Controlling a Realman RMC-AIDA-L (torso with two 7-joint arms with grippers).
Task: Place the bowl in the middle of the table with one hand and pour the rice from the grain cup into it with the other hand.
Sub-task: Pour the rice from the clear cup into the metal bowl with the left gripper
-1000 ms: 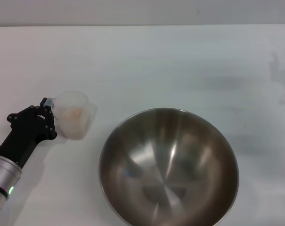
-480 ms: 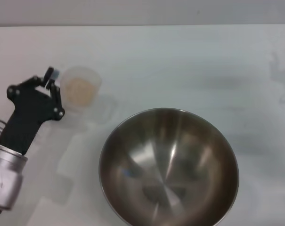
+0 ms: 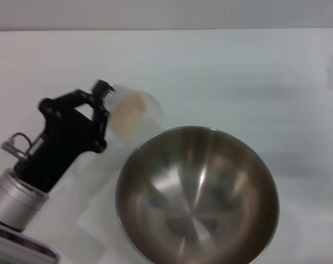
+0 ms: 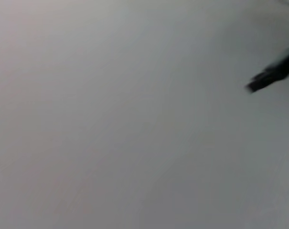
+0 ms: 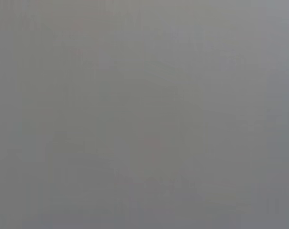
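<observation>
Bowl [image 3: 197, 197] sits on the counter [image 3: 221, 71], roughly central and near the front edge; placement looks done. Bowl interior bare, no grains in it. Left gripper [image 3: 103, 110] holds the cup [image 3: 130, 113] aloft just beside the bowl's far-left rim, jaws pinching its handle. Rice [image 3: 129, 114] is in the cup; pour not yet done. Right gripper not visible. No brands, labels or writing legible.
</observation>
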